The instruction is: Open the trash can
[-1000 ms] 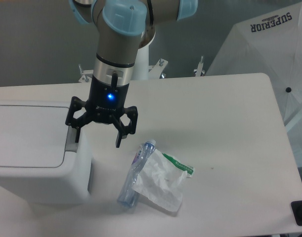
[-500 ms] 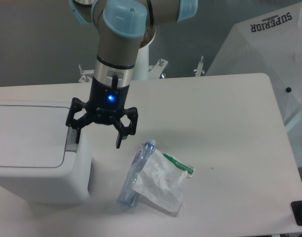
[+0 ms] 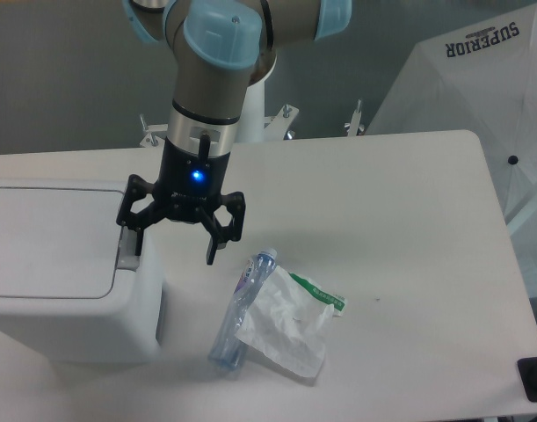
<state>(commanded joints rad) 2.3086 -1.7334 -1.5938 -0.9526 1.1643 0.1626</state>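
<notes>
**Fingers spread above the bin's push tab**

Camera view: gripper (image 3: 173, 250) hangs from the arm with its black fingers (image 3: 214, 248) spread wide apart, holding nothing. A blue light glows on its body. One fingertip is over the grey push tab (image 3: 127, 253) at the right edge of the trash can (image 3: 66, 272); whether it touches the tab cannot be told. The other fingertip hangs over the bare surface (image 3: 382, 211), just right of the bin.

The trash can stands at the near left of the surface, partly cut off by the left edge of the picture. Its flat lid (image 3: 48, 239) lies shut and level.

Right of the bin, near the front, a clear bottle (image 3: 240, 308) with a blue cap lies on its side. A white wrapper (image 3: 290, 327) with green print rests against it, overlapping its right side. At far right, beyond the surface, stands a white umbrella (image 3: 479, 97) printed "SUPERIOR".
</notes>
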